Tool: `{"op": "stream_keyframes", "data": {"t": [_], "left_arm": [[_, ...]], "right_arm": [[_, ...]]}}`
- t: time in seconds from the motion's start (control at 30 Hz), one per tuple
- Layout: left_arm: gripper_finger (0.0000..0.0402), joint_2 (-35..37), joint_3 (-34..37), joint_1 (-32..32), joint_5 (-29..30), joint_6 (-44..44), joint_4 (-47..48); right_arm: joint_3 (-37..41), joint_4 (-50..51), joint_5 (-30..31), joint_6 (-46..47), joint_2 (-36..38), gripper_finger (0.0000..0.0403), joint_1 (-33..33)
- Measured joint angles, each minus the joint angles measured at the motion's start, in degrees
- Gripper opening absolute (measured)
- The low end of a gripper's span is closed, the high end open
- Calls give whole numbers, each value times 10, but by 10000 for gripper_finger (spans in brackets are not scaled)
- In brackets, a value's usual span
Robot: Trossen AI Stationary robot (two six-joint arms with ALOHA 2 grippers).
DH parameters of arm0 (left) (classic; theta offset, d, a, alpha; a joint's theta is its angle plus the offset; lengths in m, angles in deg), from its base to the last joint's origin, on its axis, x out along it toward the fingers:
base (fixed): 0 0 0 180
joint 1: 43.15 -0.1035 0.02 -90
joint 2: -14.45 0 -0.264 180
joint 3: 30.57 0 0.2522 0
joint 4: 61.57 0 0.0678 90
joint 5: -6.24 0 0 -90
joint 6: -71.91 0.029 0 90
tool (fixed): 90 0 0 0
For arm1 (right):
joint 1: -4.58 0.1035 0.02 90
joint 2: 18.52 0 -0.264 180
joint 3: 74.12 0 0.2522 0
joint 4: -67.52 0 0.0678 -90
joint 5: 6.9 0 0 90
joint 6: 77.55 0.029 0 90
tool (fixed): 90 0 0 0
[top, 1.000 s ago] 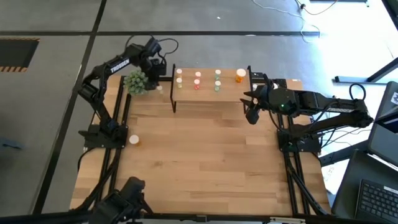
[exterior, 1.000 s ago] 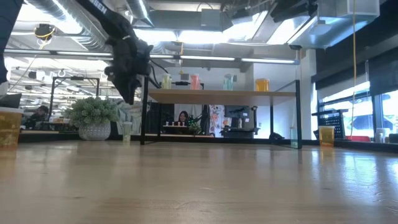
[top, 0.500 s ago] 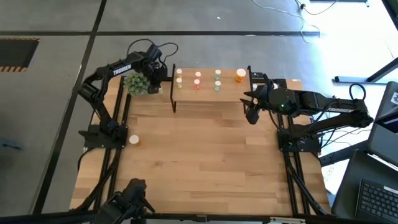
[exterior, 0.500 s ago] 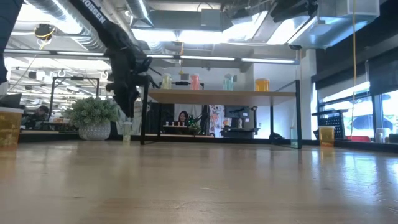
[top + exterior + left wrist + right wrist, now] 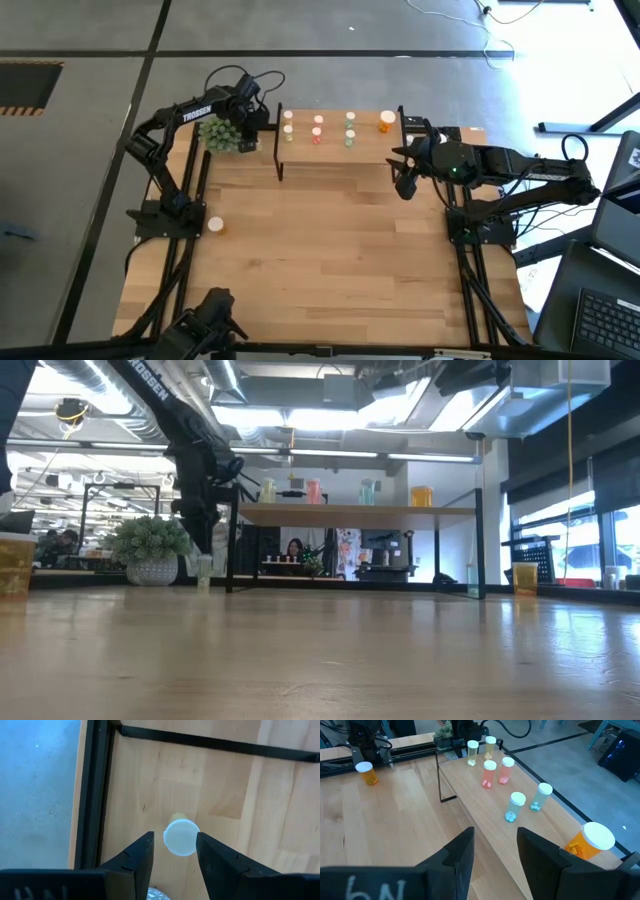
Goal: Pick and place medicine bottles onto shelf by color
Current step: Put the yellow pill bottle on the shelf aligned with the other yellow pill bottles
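Note:
My left gripper (image 5: 175,839) is open and points down over a small yellowish bottle with a white cap (image 5: 180,837), one finger on each side of the cap without touching it. The bottle (image 5: 204,570) stands on the table between the spiky plant ball (image 5: 220,132) and the shelf's left leg (image 5: 278,140). The shelf (image 5: 368,150) carries yellowish (image 5: 472,752), pink (image 5: 489,773) and green (image 5: 515,806) bottles in pairs and one larger orange bottle (image 5: 590,841). My right gripper (image 5: 403,185) waits open by the shelf's right end. Another orange bottle (image 5: 214,226) stands near the left arm's base.
The plant ball in its pot (image 5: 152,550) sits close to the left gripper. The shelf's black legs (image 5: 231,550) stand just beside the bottle. Black rails (image 5: 92,795) run along the table's left edge. Bare tabletop (image 5: 330,250) spreads toward the near edge.
My left gripper has come down and slightly toward the near edge, from shelf-top height to just above the small bottle beside the shelf's left leg. The right arm has kept still.

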Motion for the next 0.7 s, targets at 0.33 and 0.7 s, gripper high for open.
{"op": "stream_keyframes", "data": {"t": [0.33, 0.7], "left_arm": [[142, 0, 0, 0, -1, -17, 4], [142, 0, 0, 0, -14, -32, 11]], "right_arm": [[0, 0, 0, -1, 0, 152, 0], [0, 0, 0, -1, 0, 152, 0]]}}
